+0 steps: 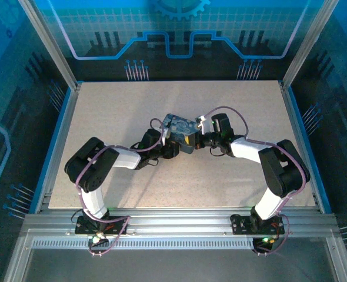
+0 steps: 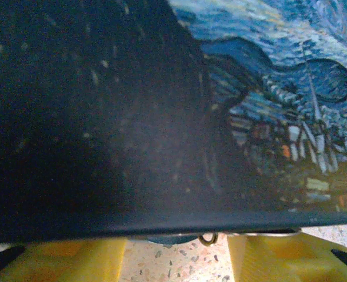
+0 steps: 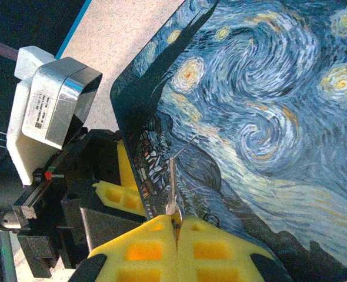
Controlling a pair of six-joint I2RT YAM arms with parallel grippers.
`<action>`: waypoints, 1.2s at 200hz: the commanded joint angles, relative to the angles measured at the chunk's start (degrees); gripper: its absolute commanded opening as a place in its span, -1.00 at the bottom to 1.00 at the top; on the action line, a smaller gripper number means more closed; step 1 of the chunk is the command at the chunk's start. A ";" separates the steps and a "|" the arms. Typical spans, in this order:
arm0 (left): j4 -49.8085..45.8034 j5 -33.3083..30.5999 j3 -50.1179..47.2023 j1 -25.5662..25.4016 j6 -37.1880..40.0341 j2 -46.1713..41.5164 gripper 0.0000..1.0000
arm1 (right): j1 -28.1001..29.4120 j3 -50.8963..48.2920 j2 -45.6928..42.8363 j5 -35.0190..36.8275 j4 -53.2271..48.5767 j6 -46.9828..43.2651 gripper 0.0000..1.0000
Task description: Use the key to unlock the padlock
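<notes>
— Where is the box (image 1: 181, 130) found?
— Between the two grippers, its painted face turned to the right one.
— The left gripper (image 2: 176, 261)?
— Its fingers are spread apart. What seems to be the padlock (image 2: 207, 239) is glimpsed between them, under the box's edge.
— The right gripper (image 3: 177, 226)?
— Clenched on the key (image 3: 172, 188), which is seen against the painted face

Beige speckled table (image 1: 132, 188), blue walls (image 1: 9, 70)
</notes>
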 commanded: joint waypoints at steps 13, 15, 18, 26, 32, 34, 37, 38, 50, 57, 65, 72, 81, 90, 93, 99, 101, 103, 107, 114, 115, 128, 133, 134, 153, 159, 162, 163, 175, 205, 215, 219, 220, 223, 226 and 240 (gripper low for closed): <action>1.37 -0.05 1.27 -2.18 -1.39 1.64 -0.10 | 0.84 -1.96 2.52 1.43 -3.57 1.07 -1.00; 1.38 -0.04 1.36 -2.29 -1.43 1.64 -0.11 | 0.84 -1.95 2.59 1.38 -3.50 1.09 -1.00; 1.29 -0.04 1.34 -2.32 -1.49 1.59 -0.12 | 0.84 -1.95 2.61 1.34 -3.47 1.05 -1.00; 1.17 -0.22 1.31 -2.26 -1.76 1.55 -0.13 | 0.84 -2.06 2.68 1.34 -3.38 1.11 -1.00; 1.10 -0.34 1.42 -2.23 -2.00 1.49 -0.15 | 0.84 -2.04 2.70 1.26 -3.31 1.20 -1.00; 1.07 -0.42 1.40 -2.30 -2.02 1.47 -0.15 | 0.84 -2.06 2.76 1.25 -3.30 1.19 -1.00; 0.95 -0.51 1.43 -2.29 -2.16 1.46 -0.16 | 0.84 -2.02 2.74 1.24 -3.23 1.21 -1.00; 0.93 -0.54 1.41 -2.27 -2.14 1.46 -0.17 | 0.84 -2.04 2.76 1.24 -3.22 1.21 -1.00; 0.67 -0.50 1.77 -2.33 -2.29 1.49 -0.20 | 0.84 -1.99 2.83 1.25 -3.10 1.23 -1.00; 0.36 -0.48 1.97 -2.33 -2.41 1.55 -0.21 | 0.90 -2.05 2.85 1.16 -3.03 1.25 -1.00; 0.14 -0.52 2.24 -2.34 -2.53 1.72 -0.23 | 0.92 -2.04 2.79 1.16 -3.03 1.30 -1.00; 0.03 -0.55 2.38 -2.35 -2.59 1.88 -0.25 | 0.88 -2.12 2.79 1.09 -2.94 1.30 -1.00; 0.02 -0.72 2.49 -2.33 -2.72 1.90 -0.29 | 0.88 -2.19 2.63 1.16 -2.87 1.34 -1.00; -0.04 -1.06 2.53 -2.41 -3.06 1.84 -0.31 | 0.92 -2.41 2.53 1.18 -2.75 1.32 -1.00; -0.10 -1.16 2.54 -2.37 -3.12 1.82 -0.32 | 0.93 -2.41 2.46 1.17 -2.69 1.30 -1.00; -0.06 -1.27 2.55 -2.35 -3.37 1.75 -0.35 | 0.91 -2.41 2.36 1.08 -2.69 1.30 -1.00; -0.05 -1.31 2.61 -2.38 -3.42 1.73 -0.35 | 0.92 -2.41 2.31 1.09 -2.68 1.32 -1.00; -0.05 -1.28 2.60 -2.38 -3.43 1.75 -0.36 | 0.86 -2.46 2.25 1.12 -2.68 1.30 -1.00; -0.05 -1.22 2.65 -2.40 -3.52 1.73 -0.37 | 0.91 -2.55 2.19 1.12 -2.60 1.35 -1.00; -0.06 -1.08 2.72 -2.40 -3.69 1.69 -0.40 | 0.98 -2.59 2.05 0.99 -2.41 1.33 -1.00; -0.01 -1.08 2.76 -2.41 -3.74 1.71 -0.41 | 0.95 -2.59 2.07 0.99 -2.37 1.31 -1.00; 0.08 -0.70 2.89 -2.37 -4.20 1.65 -0.45 | 1.00 -2.87 1.74 0.79 -1.64 1.34 -1.00; 0.08 -0.59 2.88 -2.41 -4.37 1.64 -0.47 | 0.99 -3.01 1.52 0.68 -1.26 1.35 -1.00; 0.10 -0.57 2.84 -2.37 -4.39 1.64 -0.48 | 1.00 -3.07 1.45 0.65 -1.14 1.37 -1.00; -0.01 0.02 2.72 -2.35 -4.97 1.18 -0.64 | 1.01 -3.23 0.11 0.47 0.26 0.60 -1.00; -0.34 0.18 2.67 -2.33 -5.25 0.84 -0.69 | 1.01 -2.97 -0.54 0.45 0.23 0.14 -1.00; -0.46 0.21 2.64 -2.40 -5.34 0.78 -0.72 | 1.00 -2.70 -0.94 0.42 0.18 -0.23 -1.00; -0.52 0.22 2.63 -2.41 -5.40 0.68 -0.72 | 1.05 -2.69 -1.05 0.44 0.16 -0.26 -1.00; -1.26 0.18 2.30 -2.44 -5.85 -0.29 -0.75 | 0.96 -2.01 -2.83 0.88 -0.14 -1.52 -1.00; -3.55 1.04 1.27 -2.47 -8.02 -3.45 -0.77 | 0.96 -2.96 -9.08 3.23 0.40 -4.30 -1.00; -5.31 1.69 1.53 -2.53 -9.05 -4.56 -0.78 | 1.07 -4.30 -11.09 3.51 0.40 -5.38 -1.00; -5.98 2.08 1.63 -2.54 -9.33 -5.02 -0.78 | 1.15 -4.88 -11.87 3.68 0.40 -5.83 -1.00; -6.14 2.12 1.69 -2.57 -9.41 -5.12 -0.78 | 1.17 -5.06 -12.10 3.69 0.40 -5.91 -1.00; -6.62 2.36 1.76 -2.59 -9.76 -5.45 -0.78 | 1.23 -5.61 -12.69 3.78 0.40 -6.29 -1.00; -7.14 2.55 1.87 -2.54 -9.94 -5.83 -0.78 | 1.34 -6.22 -13.36 3.93 0.40 -6.67 -1.00; -9.68 3.78 2.56 -2.52 -11.32 -7.06 -0.79 | 1.94 -9.15 -16.06 4.39 0.41 -8.36 -1.00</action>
